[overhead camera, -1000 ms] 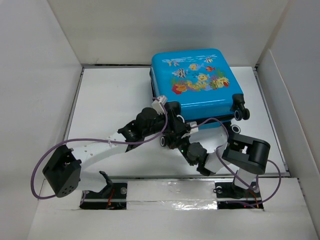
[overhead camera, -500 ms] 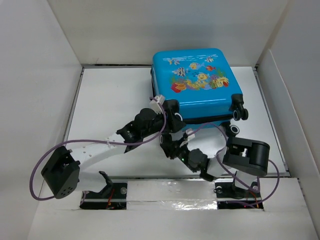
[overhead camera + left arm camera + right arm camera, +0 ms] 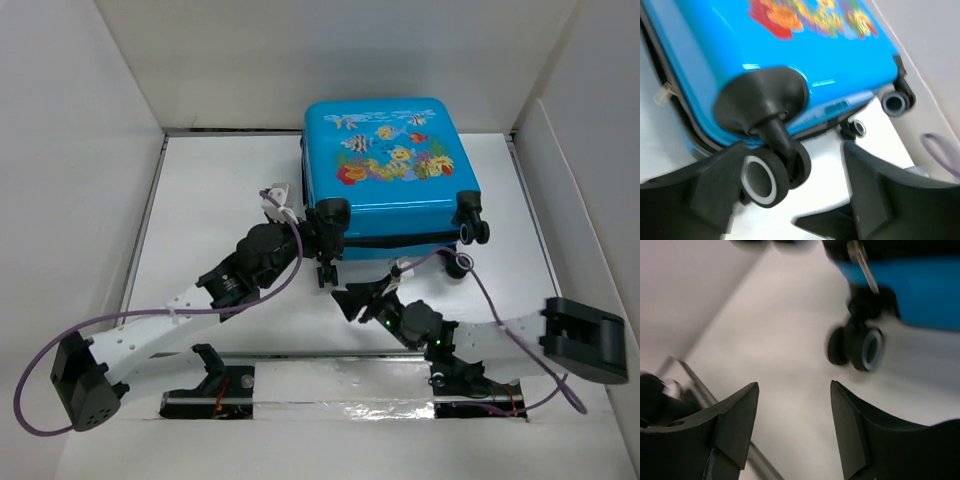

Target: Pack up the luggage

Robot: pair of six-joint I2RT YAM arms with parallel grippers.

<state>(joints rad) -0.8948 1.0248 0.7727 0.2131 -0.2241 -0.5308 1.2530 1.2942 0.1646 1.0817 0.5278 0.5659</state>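
"Where the white counter (image 3: 215, 195) meets the back wall, upper centre of the overhead view, the luggage (image 3: 390, 165) lies flat, fish print up. And the hands?"

"The left hand (image 3: 326, 252), fingers spread wide, brackets the lower-left wheel (image 3: 765, 179) without clamping it. The right hand (image 3: 358, 298), centre frame just below the case, also gapes wide and holds nothing. A second wheel (image 3: 863, 347) shows blurred ahead of it."
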